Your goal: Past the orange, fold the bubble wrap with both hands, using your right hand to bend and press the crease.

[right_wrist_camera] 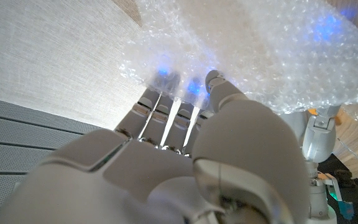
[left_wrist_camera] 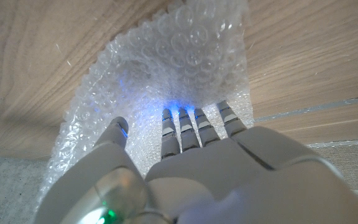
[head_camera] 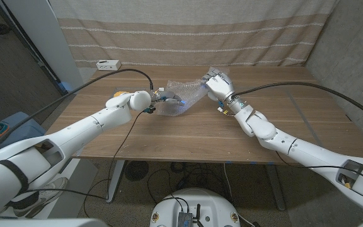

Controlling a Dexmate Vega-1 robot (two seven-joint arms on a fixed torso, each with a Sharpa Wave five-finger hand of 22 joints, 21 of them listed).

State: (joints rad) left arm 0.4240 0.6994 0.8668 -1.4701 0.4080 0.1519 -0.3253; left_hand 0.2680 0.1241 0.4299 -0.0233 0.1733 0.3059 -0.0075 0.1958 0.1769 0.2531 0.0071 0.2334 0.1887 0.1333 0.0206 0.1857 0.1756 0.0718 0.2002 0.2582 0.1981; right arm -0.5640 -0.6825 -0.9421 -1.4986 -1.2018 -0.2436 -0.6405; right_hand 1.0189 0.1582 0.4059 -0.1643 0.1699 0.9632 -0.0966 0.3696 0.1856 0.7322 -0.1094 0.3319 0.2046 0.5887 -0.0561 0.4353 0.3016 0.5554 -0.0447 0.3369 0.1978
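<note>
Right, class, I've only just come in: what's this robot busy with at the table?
It is working a sheet of bubble wrap with both hands on the far side of the wooden table. The left hand presses its fingers on one end of the sheet. The right hand grips the other end, lifted off the table with the wrap arching between the two hands. The fold looks under way, with no finished crease visible. A white power strip lies at the table's far edge.

Striped beige curtain behind wooden table; white power strip at far-left corner.
</note>
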